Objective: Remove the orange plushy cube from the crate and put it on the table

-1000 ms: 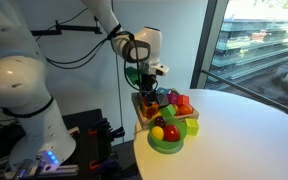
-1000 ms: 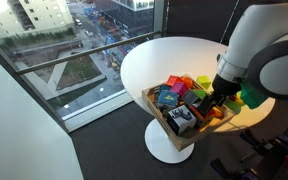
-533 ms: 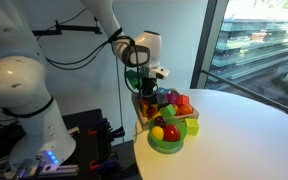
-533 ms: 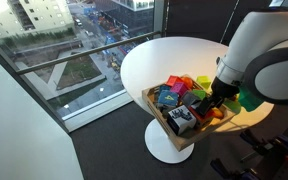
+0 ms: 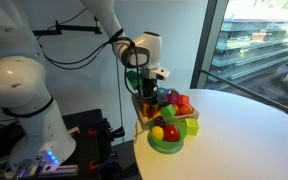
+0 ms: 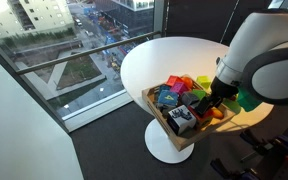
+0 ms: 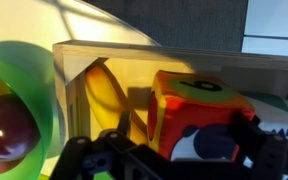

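Sitting in crate: orange plushy cube, yellow toy; tool closure: open.

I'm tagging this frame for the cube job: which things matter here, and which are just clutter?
Part of the job:
- orange plushy cube
- crate
- table
- gripper

Just lying about:
- green bowl
- yellow toy in the crate
- other coloured blocks in the crate
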Robot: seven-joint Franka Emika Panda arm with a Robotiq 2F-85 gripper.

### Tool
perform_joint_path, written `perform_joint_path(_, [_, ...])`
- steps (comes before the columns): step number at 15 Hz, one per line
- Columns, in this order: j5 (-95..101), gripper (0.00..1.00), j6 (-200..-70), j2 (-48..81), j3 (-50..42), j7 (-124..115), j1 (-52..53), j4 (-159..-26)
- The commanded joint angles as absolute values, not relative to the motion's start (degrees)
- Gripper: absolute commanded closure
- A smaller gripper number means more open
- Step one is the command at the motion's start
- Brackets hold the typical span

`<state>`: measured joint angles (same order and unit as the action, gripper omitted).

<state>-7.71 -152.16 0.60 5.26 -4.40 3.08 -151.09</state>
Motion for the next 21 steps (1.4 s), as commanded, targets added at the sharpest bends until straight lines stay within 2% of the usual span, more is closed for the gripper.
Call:
perform_joint_path(1, [-11.2, 0.00, -153.7, -0.3, 5.1, -1.5, 3.6, -151.7])
perform_joint_path(21, [-13.3, 0.00, -154.7, 0.3, 6.1, -0.2, 4.7, -151.2])
